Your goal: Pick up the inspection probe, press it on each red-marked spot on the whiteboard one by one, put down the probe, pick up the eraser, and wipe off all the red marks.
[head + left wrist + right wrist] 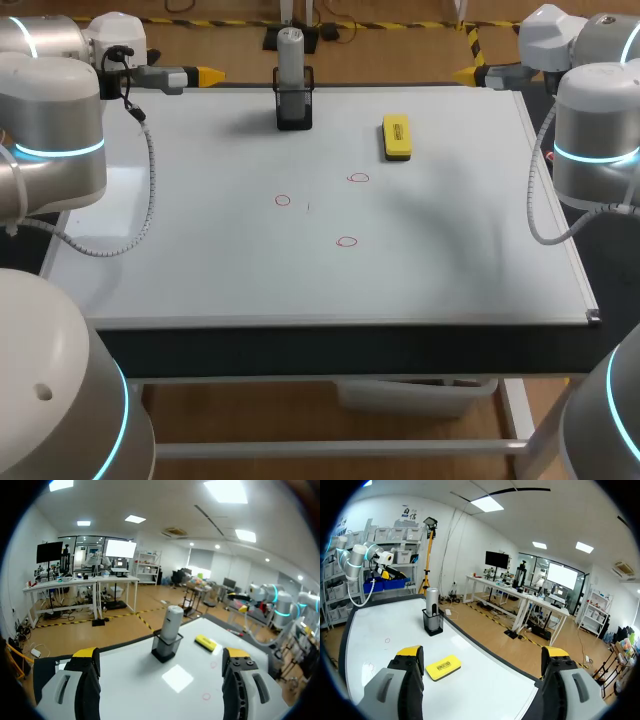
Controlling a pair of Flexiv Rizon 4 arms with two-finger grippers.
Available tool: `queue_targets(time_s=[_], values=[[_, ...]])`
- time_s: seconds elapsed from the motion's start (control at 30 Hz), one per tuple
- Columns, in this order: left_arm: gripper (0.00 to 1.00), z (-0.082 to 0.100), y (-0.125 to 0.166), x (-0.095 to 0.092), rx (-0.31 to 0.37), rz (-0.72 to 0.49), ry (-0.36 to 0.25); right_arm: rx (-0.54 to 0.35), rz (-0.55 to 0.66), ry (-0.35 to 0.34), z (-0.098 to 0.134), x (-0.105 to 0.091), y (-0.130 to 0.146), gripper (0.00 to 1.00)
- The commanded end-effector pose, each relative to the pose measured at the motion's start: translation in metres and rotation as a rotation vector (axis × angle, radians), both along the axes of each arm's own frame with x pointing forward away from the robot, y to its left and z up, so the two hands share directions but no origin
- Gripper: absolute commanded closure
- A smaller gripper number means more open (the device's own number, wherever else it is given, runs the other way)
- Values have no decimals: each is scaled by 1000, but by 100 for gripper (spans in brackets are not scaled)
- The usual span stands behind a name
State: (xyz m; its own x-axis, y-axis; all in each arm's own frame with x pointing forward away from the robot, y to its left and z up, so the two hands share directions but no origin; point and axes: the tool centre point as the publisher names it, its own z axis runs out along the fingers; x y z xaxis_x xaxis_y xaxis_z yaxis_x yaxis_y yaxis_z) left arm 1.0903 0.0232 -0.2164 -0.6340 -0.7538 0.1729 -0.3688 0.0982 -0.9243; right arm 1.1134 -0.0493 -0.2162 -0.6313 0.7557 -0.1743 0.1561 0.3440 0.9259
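Your left gripper (197, 75) hangs at the far left corner of the whiteboard (200, 260), yellow tips pointing across the board toward the middle. In the left wrist view its fingers (86, 653) stand wide apart with nothing between them.

Ahead of it, near the middle of the far edge, the inspection probe (290, 52) stands in its black mesh holder (294, 108). The probe is a grey cylinder with its long axis upright and its rounded end up.

Toward the near side of the holder, three red-marked spots lie on the bare board, small open rings well apart from one another. One is at left (282, 200), one nearer you (347, 241), and one further right (358, 178).

Just beyond that last ring the yellow eraser (396, 137) lies flat, to the right of the holder. Its long axis runs from the near edge toward the far edge.

Your right gripper (472, 73) hangs at the far right corner, pointing back toward the probe. In the right wrist view its fingers (410, 652) are spread and hold nothing, with the eraser (443, 667) on the board ahead of them.
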Motion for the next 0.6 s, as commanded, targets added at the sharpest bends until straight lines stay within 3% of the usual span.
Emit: queue_targets(time_s=[0.03,0.6], values=[[0,0,0,0,-1,1,-1,-1,1,2,0,0,0,0],[0,-1,-2,1,-2,-19,-3,-1,1,2,0,0,0,0]])
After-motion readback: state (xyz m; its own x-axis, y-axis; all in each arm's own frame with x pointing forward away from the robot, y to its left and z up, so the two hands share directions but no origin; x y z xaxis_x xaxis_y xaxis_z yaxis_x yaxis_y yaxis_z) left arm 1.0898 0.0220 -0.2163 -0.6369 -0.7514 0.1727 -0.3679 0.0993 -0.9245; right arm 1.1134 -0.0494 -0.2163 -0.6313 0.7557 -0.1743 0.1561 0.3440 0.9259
